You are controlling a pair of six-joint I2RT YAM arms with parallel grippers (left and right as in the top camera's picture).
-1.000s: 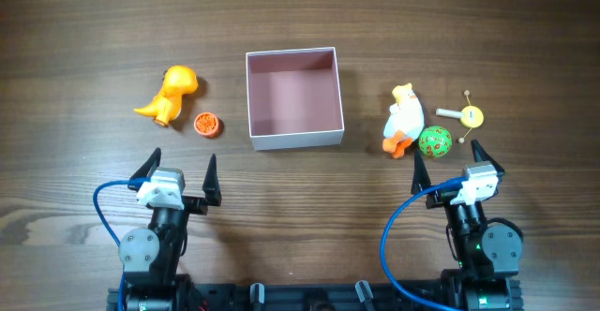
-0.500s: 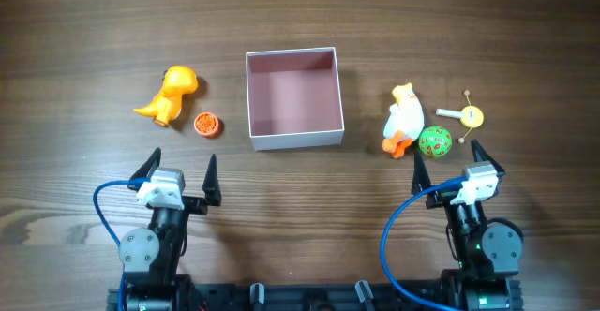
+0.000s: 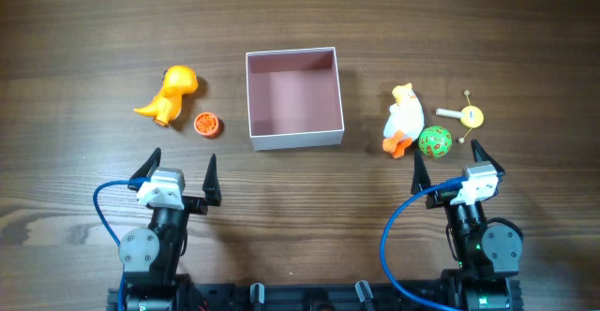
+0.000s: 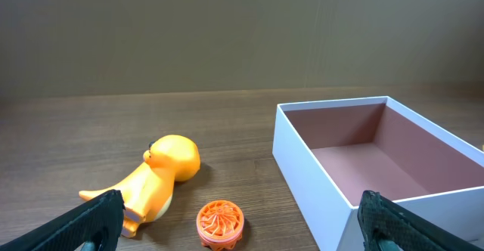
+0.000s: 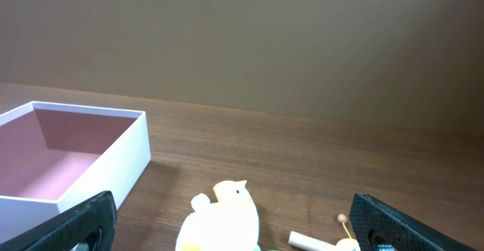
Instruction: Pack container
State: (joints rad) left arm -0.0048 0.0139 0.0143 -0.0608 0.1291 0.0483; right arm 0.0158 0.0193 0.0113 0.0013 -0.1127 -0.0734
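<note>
The container [image 3: 298,140] sits open-topped at the middle of the wooden table [image 3: 94,30], pinkish inside. Both claws hang near the arms' bases, jaws spread wide and gripping nothing. The left gripper [image 3: 184,156] faces an orange dinosaur [image 3: 169,94] and a ridged orange disc [image 3: 206,124]. The right gripper [image 3: 445,150] faces a white duck [image 3: 403,119], a green ball [image 3: 435,141] (just beside the duck) and a yellow stick toy [image 3: 464,114].

Shows only the top of the white duck [image 5: 227,206] at the right wrist view's lower edge, likewise the stick toy [image 5: 310,241]. Cuts the container [image 5: 113,168] at the left edge there.
</note>
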